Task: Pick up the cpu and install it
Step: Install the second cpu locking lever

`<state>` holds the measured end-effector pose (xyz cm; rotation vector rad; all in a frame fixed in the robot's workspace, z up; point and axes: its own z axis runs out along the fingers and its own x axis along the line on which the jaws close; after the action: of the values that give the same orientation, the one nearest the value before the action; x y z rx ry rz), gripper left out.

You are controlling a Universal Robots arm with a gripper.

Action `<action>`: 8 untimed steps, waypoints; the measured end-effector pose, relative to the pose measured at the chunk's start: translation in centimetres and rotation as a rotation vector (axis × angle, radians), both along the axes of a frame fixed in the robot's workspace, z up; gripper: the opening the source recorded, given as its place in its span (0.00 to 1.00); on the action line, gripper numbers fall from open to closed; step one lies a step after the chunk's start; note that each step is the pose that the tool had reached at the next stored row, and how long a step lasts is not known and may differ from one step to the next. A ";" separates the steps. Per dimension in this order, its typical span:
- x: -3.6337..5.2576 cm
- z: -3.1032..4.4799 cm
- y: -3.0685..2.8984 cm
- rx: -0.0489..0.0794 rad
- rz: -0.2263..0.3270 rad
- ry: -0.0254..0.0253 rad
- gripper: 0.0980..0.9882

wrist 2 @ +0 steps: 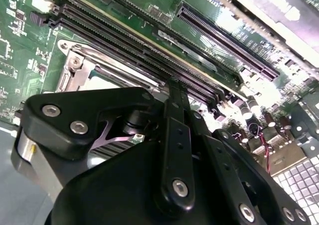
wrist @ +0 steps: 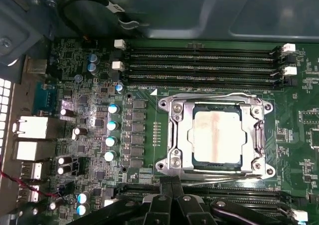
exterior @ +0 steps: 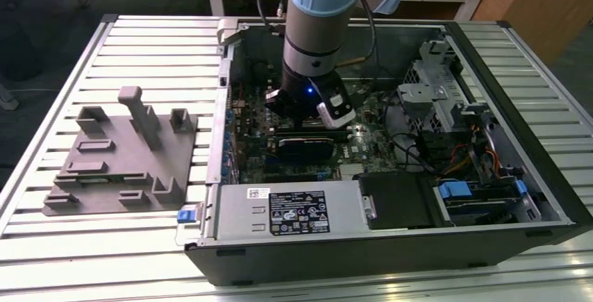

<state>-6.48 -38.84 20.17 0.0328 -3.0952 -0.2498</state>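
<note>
Black jaws [wrist: 172, 205] hover beside the cpu [wrist: 217, 135] (seated in its socket [wrist: 172, 110]).

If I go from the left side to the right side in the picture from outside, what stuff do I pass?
Grey plastic tray → open computer case, where the robot arm reaches down over the green board → metal drive cage → blue clips and cables.
</note>
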 end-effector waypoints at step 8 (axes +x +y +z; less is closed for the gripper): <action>-0.22 -0.45 0.00 0.017 0.000 0.0001 0.01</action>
<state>-6.70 -38.84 19.73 0.0331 -3.0930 -0.2769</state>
